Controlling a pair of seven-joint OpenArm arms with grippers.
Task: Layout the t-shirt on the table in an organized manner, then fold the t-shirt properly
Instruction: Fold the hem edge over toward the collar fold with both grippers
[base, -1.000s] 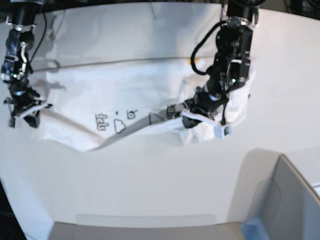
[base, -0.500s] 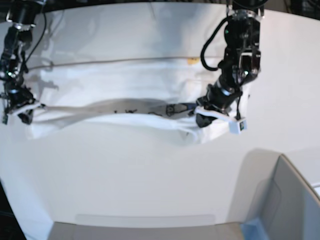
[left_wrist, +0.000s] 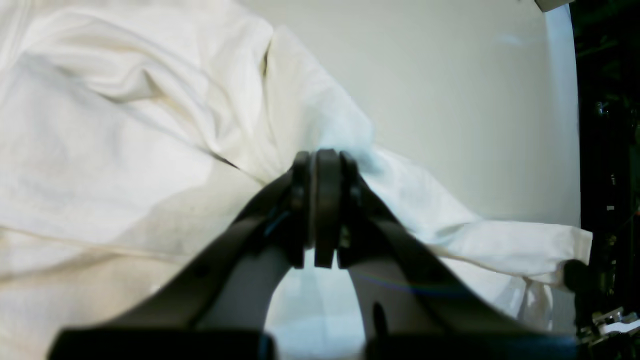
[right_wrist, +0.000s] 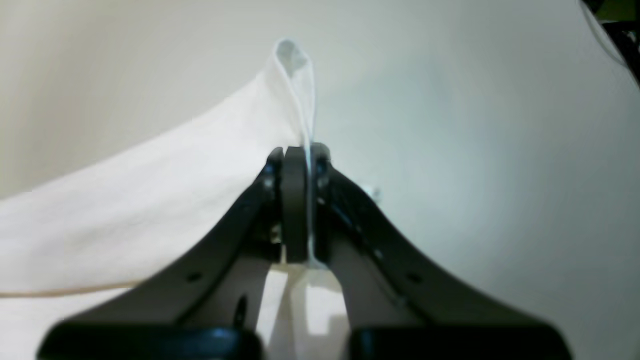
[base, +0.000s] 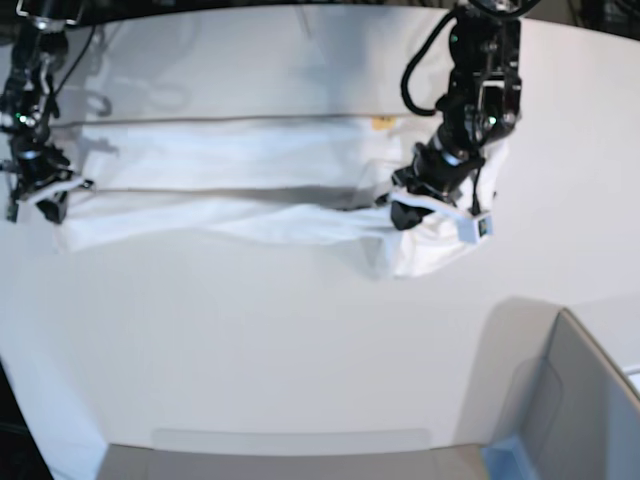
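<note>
right gripper (right_wrist: 300, 200) clamped on t-shirt (right_wrist: 150, 215) edge | cloth fold sticks up past tips | table (right_wrist: 475, 125) behind

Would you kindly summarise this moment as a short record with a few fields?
garment: t-shirt, white, stretched sideways across the table
left claw: shut on the shirt's edge
right claw: shut on a pinched fold of the shirt
shirt state: near edge lifted between the claws, not yet flat
other item: grey bin at the near corner
</note>
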